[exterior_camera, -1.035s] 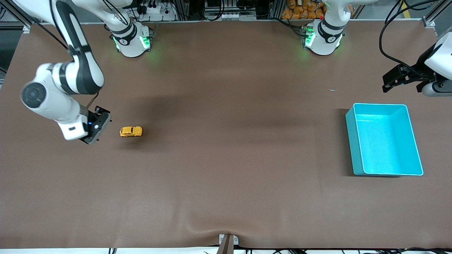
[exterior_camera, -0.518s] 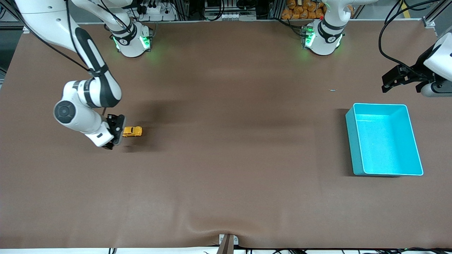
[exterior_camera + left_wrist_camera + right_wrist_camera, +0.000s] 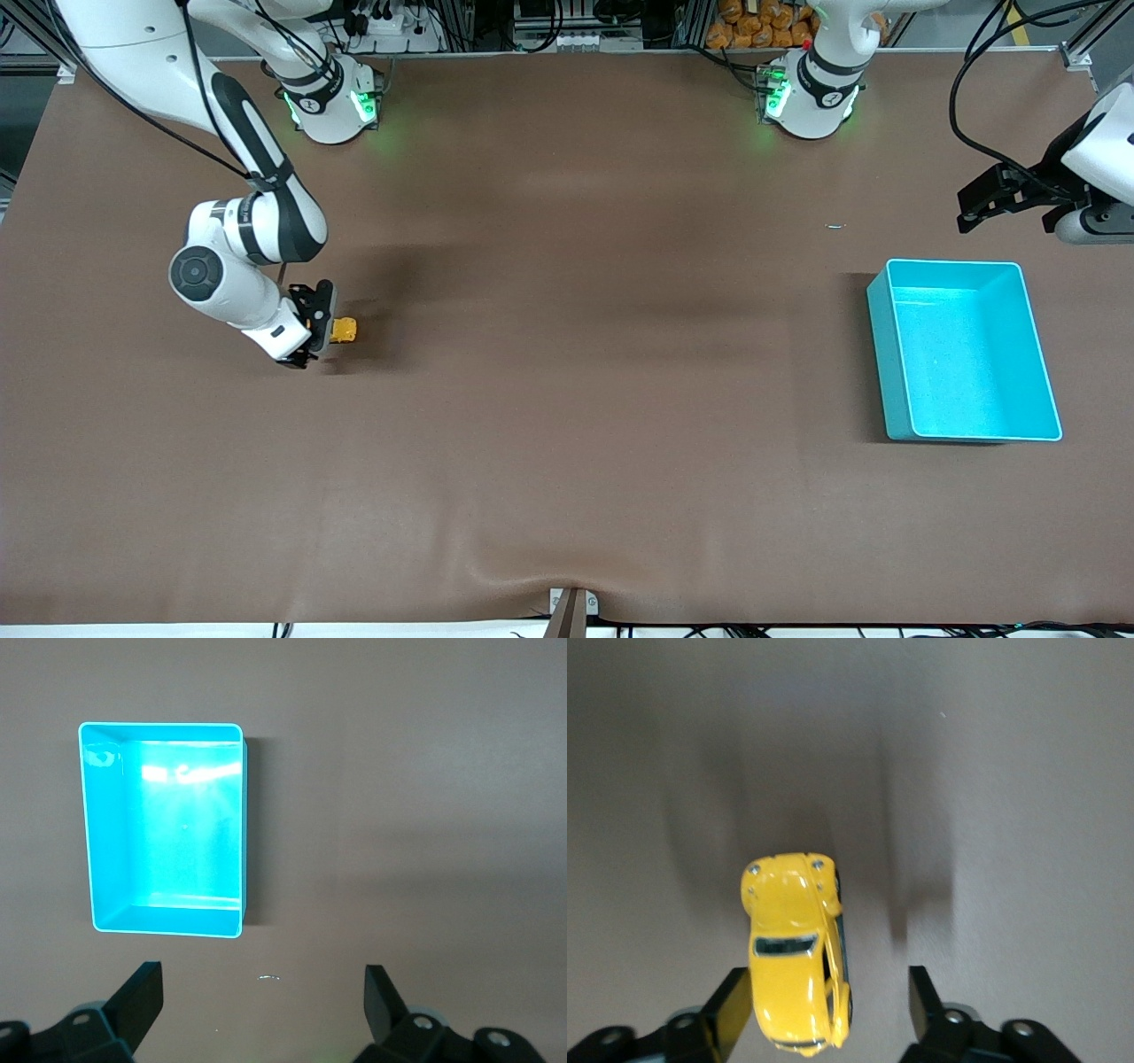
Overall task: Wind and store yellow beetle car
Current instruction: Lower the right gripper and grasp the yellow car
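The yellow beetle car [image 3: 344,330] stands on the brown table toward the right arm's end. My right gripper [image 3: 321,324] is low over it, open, with the car's rear half between the fingers. In the right wrist view the car [image 3: 796,948] lies close against one finger [image 3: 731,1001], with a gap to the other finger [image 3: 921,997]. The turquoise bin [image 3: 966,350] stands empty toward the left arm's end; it also shows in the left wrist view [image 3: 164,828]. My left gripper [image 3: 1001,199] waits open and empty in the air above the table beside the bin; its fingers [image 3: 137,1001] show in the left wrist view.
A small pale scrap [image 3: 835,226] lies on the table between the bin and the left arm's base. A bracket [image 3: 571,607] sits at the table's edge nearest the front camera.
My right arm has swung toward the car and come down, and its open fingers now straddle the car's rear. The car and the left arm have not moved.
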Controlling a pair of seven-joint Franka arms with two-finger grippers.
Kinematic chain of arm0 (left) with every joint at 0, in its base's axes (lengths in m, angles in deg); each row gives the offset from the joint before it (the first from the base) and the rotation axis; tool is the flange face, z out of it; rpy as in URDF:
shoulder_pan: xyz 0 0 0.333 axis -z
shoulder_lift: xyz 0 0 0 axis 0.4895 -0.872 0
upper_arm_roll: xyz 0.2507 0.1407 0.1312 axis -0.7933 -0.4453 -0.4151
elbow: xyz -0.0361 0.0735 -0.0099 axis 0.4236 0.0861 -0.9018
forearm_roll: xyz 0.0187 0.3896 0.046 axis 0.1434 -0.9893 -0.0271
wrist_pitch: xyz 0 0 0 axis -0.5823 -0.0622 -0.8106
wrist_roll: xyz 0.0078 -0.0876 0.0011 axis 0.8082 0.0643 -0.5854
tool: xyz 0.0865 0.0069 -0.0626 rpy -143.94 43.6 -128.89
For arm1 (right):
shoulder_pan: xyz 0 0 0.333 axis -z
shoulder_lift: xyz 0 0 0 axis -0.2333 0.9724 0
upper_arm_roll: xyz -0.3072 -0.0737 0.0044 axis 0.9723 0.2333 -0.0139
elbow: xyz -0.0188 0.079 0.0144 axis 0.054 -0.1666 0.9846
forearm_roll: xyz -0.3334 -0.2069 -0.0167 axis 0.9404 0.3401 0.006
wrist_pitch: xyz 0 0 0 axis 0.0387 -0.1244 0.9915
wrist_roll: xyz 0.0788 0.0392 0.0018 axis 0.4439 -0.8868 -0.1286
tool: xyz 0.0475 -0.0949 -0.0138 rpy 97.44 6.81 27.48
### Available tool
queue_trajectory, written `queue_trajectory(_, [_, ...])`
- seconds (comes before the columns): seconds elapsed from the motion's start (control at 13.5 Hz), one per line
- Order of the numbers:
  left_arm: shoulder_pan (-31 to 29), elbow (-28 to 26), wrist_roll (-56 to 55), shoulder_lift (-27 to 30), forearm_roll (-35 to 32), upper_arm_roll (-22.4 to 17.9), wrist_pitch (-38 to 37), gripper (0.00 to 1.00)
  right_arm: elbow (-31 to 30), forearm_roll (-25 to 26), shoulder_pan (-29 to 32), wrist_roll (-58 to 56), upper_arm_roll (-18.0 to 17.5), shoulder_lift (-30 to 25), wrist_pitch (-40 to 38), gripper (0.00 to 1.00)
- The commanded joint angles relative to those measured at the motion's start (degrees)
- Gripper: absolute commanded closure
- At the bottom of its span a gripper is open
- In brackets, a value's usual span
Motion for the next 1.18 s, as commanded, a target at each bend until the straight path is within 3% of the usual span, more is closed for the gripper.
queue_trajectory(0.0, [-0.5, 0.03, -0.06, -0.1, 1.02, 0.35, 0.12, 0.0, -1.0, 0.1, -1.19, -1.22, 0.28, -0.48, 0.68, 0.24])
queue_trajectory(0.3, [-0.5, 0.03, -0.06, -0.1, 1.02, 0.35, 0.12, 0.0, -1.71, 0.1, -1.36, -1.31, 0.28, -0.48, 0.86, 0.36])
queue_trajectory(0.89, [-0.33, 0.03, -0.06, -0.54, 1.02, 0.35, 0.29, 0.0, -1.97, 0.1, -1.72, -1.31, 0.28, 0.66, 0.86, 0.79])
queue_trajectory(1.11, [-0.42, 0.03, -0.06, -0.62, 1.02, 0.52, 0.29, 0.0, -1.88, 0.1, -1.02, -1.31, 0.28, 1.1, 0.95, 0.8])
